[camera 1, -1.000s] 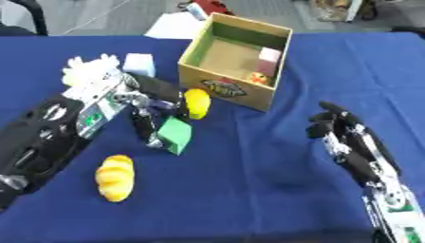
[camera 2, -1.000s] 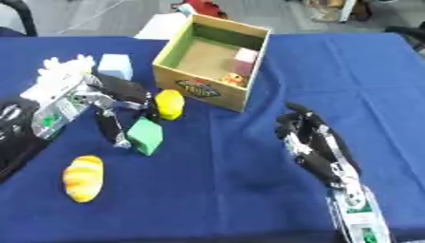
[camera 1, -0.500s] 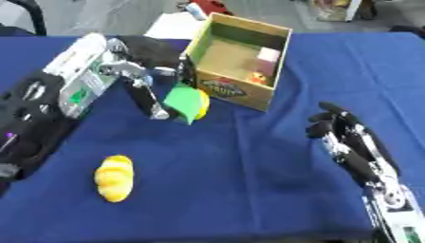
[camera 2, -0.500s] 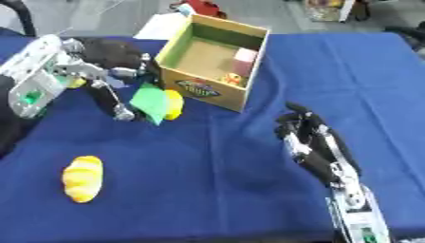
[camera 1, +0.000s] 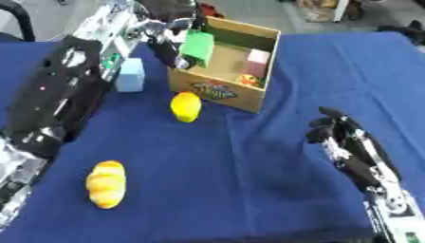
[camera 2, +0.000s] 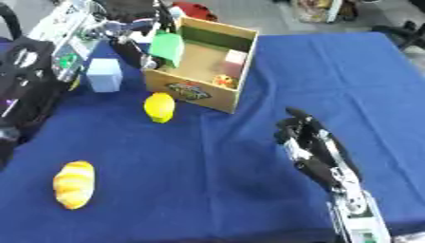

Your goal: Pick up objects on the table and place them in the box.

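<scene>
Blue cloth covers the table (camera 1: 249,190) in the left eye view. Left hand (camera 1: 170,21) is up at the far left, fingers clamped on a green block (camera 1: 198,43), held over the near-left edge of the cardboard box (camera 1: 228,92), block not yet resting on the floor of the box. Inside the box sit a pink block (camera 1: 258,58) against the right wall and a small red-and-yellow item (camera 1: 248,79) near the front, too small to name. Yellow lemon (camera 1: 185,106) lies on the cloth just in front of the box's left front corner, apart from it. Pale blue block (camera 1: 130,75) stands left of the box, beside the left arm. Bread-like yellow-orange roll (camera 1: 106,183) lies well apart at the near left. Right hand (camera 1: 340,137) rests idle at the lower right, fingers up and relaxed, holding nothing. Right eye view: same layout, shifted. Green block (camera 2: 167,46) is seen tilted, pinched in the left hand (camera 2: 133,21) over the box's (camera 2: 195,92) left rim. Lemon (camera 2: 159,107) and roll (camera 2: 73,184) are untouched on the cloth; right hand (camera 2: 309,142) is open, near the lower right.
</scene>
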Available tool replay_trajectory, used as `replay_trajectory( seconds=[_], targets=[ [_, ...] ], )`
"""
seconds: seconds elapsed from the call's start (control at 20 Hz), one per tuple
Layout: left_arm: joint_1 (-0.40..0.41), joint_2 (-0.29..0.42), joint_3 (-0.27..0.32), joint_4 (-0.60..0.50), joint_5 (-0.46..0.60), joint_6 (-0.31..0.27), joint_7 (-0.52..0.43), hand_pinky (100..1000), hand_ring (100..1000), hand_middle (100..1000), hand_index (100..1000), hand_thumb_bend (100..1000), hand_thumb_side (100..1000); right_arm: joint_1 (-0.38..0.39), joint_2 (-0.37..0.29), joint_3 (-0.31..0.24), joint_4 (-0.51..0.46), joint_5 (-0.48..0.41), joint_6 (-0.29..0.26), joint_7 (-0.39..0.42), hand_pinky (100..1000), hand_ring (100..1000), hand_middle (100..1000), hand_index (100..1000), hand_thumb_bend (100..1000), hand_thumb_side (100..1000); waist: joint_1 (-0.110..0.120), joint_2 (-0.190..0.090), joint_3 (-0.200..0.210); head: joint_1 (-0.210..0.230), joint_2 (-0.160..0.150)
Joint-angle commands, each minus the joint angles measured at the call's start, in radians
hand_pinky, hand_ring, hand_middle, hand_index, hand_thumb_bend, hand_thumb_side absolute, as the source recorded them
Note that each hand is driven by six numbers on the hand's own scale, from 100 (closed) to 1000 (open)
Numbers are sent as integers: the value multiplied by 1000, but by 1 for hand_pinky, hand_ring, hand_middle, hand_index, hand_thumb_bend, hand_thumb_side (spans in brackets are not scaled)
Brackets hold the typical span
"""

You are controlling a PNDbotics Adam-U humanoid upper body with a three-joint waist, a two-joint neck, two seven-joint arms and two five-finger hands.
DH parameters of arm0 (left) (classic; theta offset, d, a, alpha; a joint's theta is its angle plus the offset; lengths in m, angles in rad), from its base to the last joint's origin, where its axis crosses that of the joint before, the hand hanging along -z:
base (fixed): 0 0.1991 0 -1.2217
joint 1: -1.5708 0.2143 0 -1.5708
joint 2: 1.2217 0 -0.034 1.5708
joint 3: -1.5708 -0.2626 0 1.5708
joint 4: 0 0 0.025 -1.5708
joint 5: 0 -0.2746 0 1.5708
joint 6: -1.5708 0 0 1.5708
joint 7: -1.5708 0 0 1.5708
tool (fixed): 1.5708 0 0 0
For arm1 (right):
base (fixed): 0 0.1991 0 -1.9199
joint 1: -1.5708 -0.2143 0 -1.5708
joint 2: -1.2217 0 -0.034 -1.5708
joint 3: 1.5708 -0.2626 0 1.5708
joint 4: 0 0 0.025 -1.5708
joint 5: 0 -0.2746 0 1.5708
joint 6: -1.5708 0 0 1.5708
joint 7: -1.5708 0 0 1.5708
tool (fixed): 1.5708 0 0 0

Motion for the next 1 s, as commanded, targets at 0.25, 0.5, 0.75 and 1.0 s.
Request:
replay_trajectory(
  seconds=[0.25,0.5,0.75,1.0],
  targets=[
    [-31,-89,113,182,-268,130,242,781,737,742,904,431,259,-16,10,17,-6,-9,-3,19,642,647,665,892,100,411,-10,0,-31,32,-16],
    [-30,-76,128,184,-276,151,251,852,830,891,1000,487,417,-17,10,15,-7,-9,-3,19,642,647,665,892,100,414,-6,-2,-24,24,-15],
    [-33,-4,113,52,-136,110,241,823,765,803,953,382,208,-15,3,6,-6,-7,-3,14,642,647,665,892,100,415,-2,-9,-5,4,-9],
    [10,170,46,-191,136,5,55,802,719,728,893,345,221,-12,-9,-5,-5,-2,-2,4,642,647,665,892,100,418,8,-15,25,-18,-4]
  ],
)
